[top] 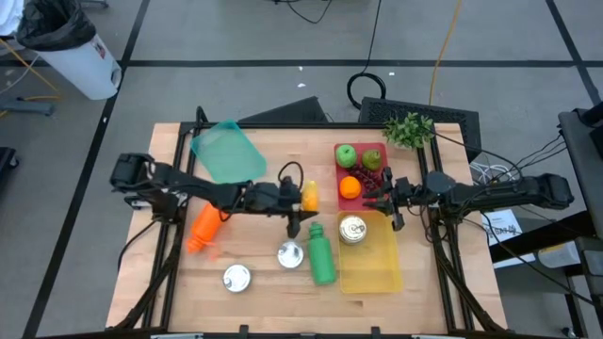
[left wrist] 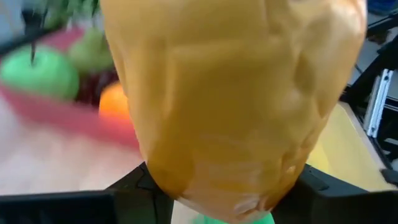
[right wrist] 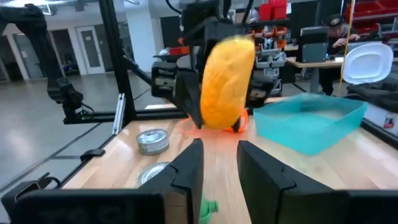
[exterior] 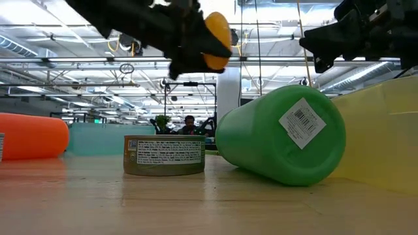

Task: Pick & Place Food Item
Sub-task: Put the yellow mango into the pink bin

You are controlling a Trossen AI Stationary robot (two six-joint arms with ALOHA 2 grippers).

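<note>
Two arms over one wooden table (top: pixel 254 301). Left gripper (top: pixel 303 200) at frame centre of the high view, clamped on one yellow food item (top: pixel 309 195), lifted clear of the tabletop as seen in the low view (exterior: pixel 215 40); same item filling the left wrist view (left wrist: pixel 236 93) and seen from the right wrist view (right wrist: pixel 227 81). Right gripper (top: pixel 384 195) right of centre, over the edge of the red tray, fingers (right wrist: pixel 186 168) apart and holding nothing.

Three bins counted: one red tray (top: pixel 372 151) above centre-right, one yellow bin (top: pixel 372 268) below it, one teal bin (top: pixel 226 153) at upper left of the table. Inside the red tray: one green apple, one green pear, one orange (top: pixel 350 187), one dark fruit partly hidden by the right gripper. Three cans counted: one inside the yellow bin (top: pixel 352 229), two silver ones on bare wood at lower centre (top: pixel 290 254) and lower left (top: pixel 236 277). One green bottle (top: pixel 321 256) lying on its side just beside the yellow bin. One orange bottle (top: pixel 203 229) lying at left. One small green plant (top: pixel 409 129) at the table's upper right corner.
</note>
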